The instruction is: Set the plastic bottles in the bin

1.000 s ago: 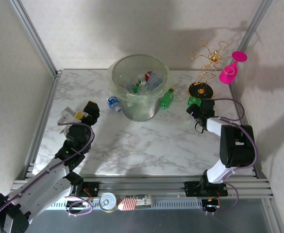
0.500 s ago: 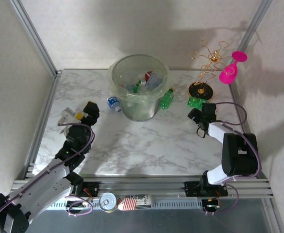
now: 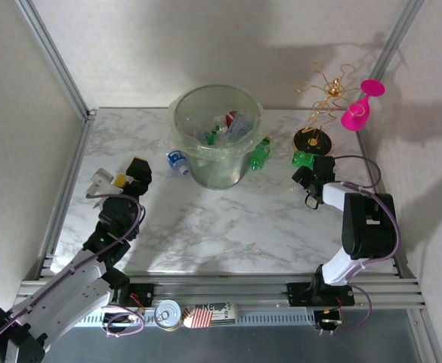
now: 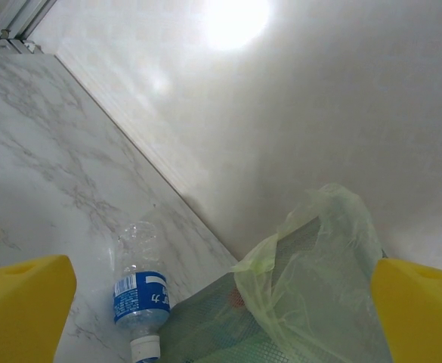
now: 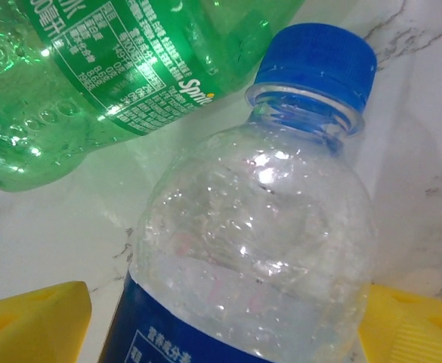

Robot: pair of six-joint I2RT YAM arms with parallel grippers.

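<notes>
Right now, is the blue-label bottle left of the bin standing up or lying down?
Lying down: the blue-label bottle rests on its side on the table.

A clear bottle (image 5: 255,249) with a blue cap and label rests on the worktop between the right jaws, with a green bottle (image 5: 107,76) just beyond. Ahead of the left jaws, a white-capped bottle (image 4: 140,295) lies beside the translucent bin (image 4: 311,272).
</notes>
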